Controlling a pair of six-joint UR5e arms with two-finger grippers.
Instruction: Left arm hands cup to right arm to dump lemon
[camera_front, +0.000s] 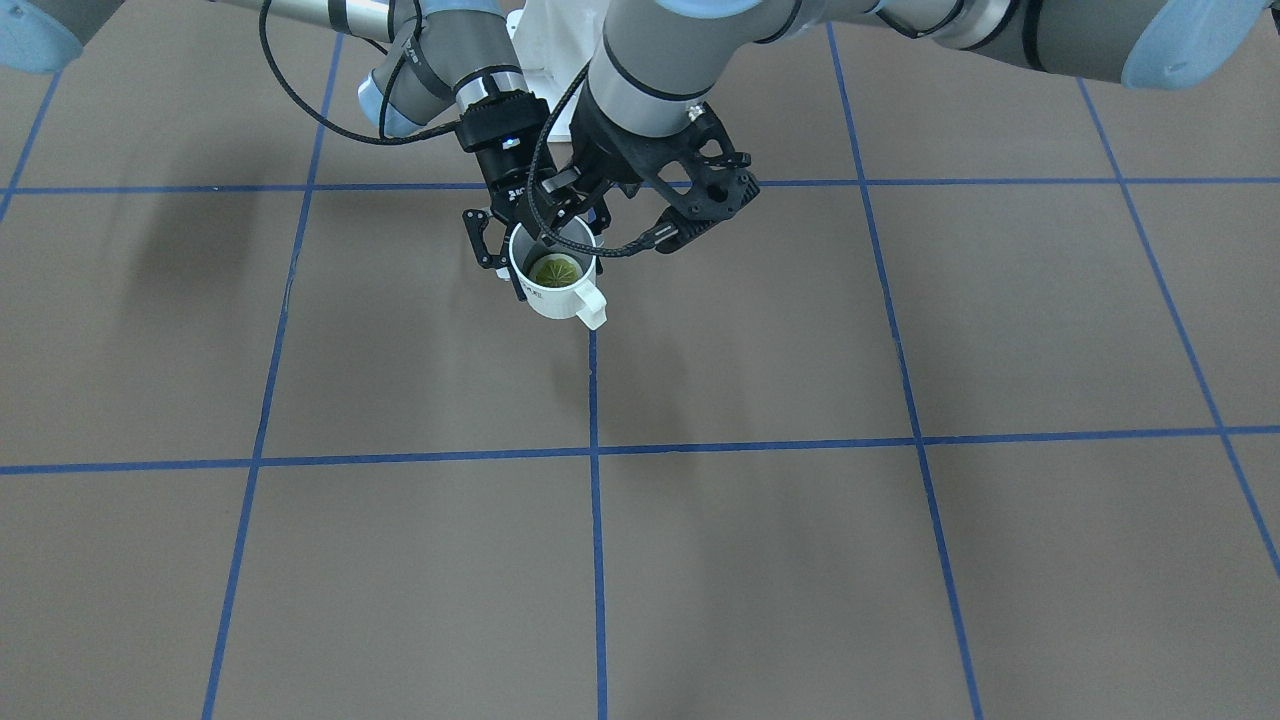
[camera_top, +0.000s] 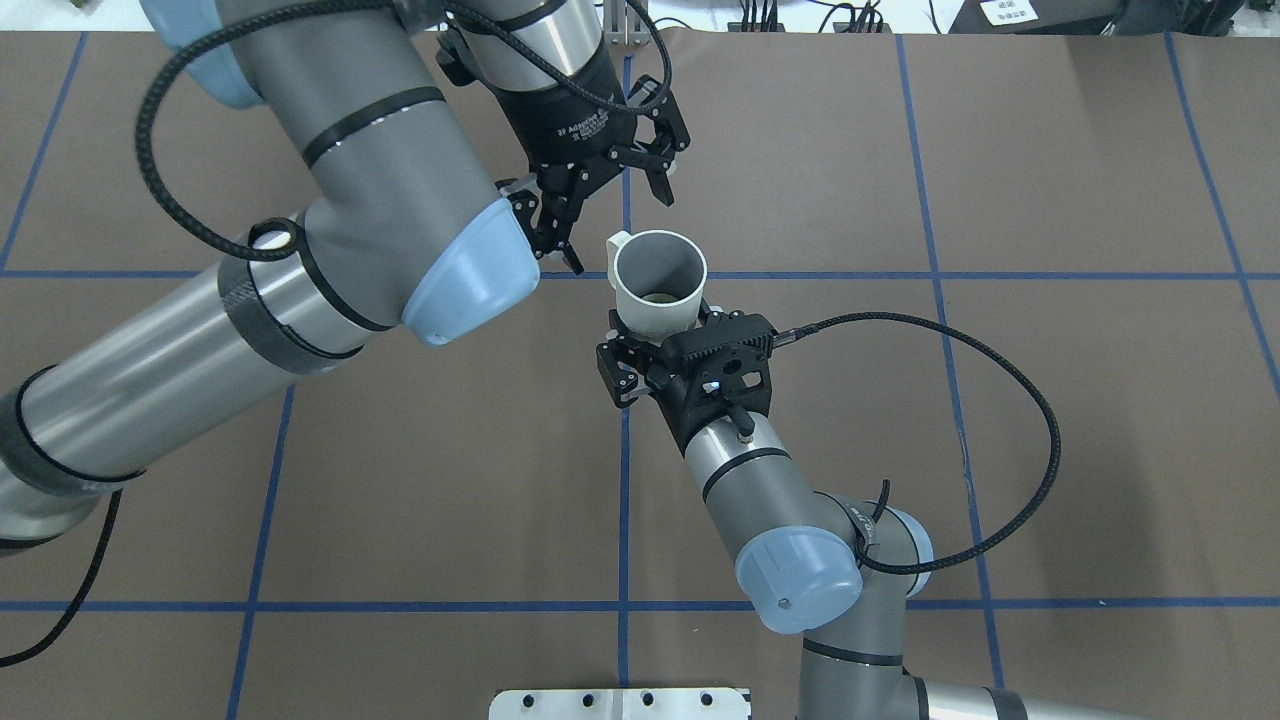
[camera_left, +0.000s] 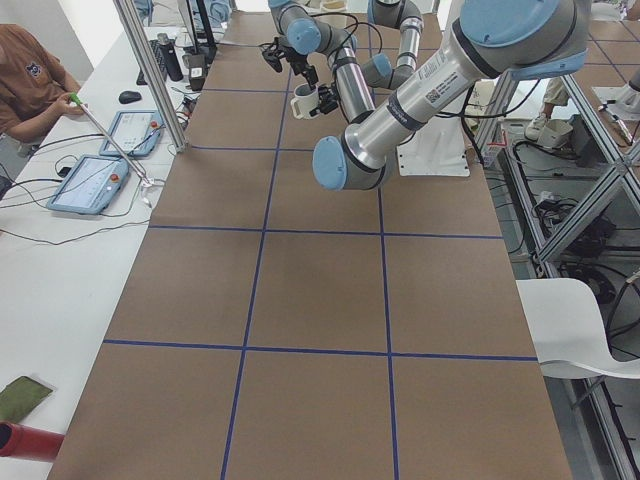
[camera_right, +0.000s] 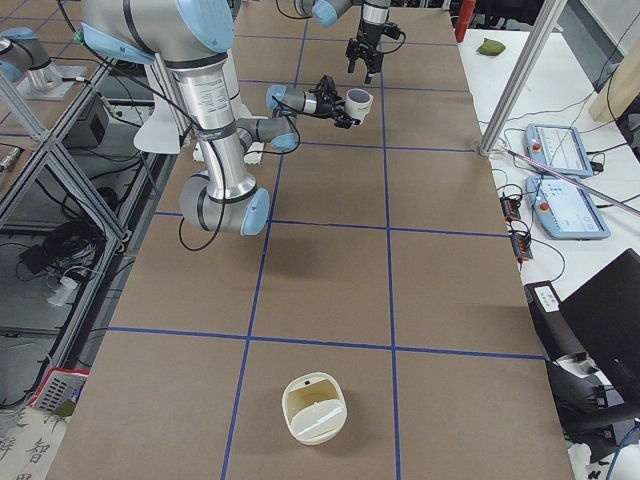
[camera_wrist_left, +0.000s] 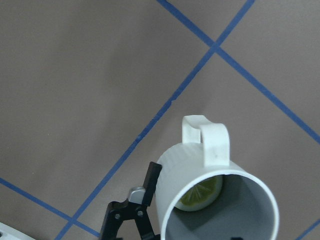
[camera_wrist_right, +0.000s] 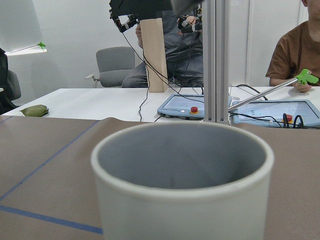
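Observation:
The cream-white cup hangs upright above the table near its middle, handle pointing away from the right arm. The yellow-green lemon slice lies inside it and also shows in the left wrist view. My right gripper is shut on the cup's body from the side; the cup fills the right wrist view. My left gripper is open and empty, a little beyond the cup near its handle, not touching it. The front view shows the left gripper just above the cup's rim.
The brown table has blue tape grid lines. A cream container stands far off toward the table's right end. Side tables carry tablets and cables, with operators seated there. A white base plate lies at the robot's side.

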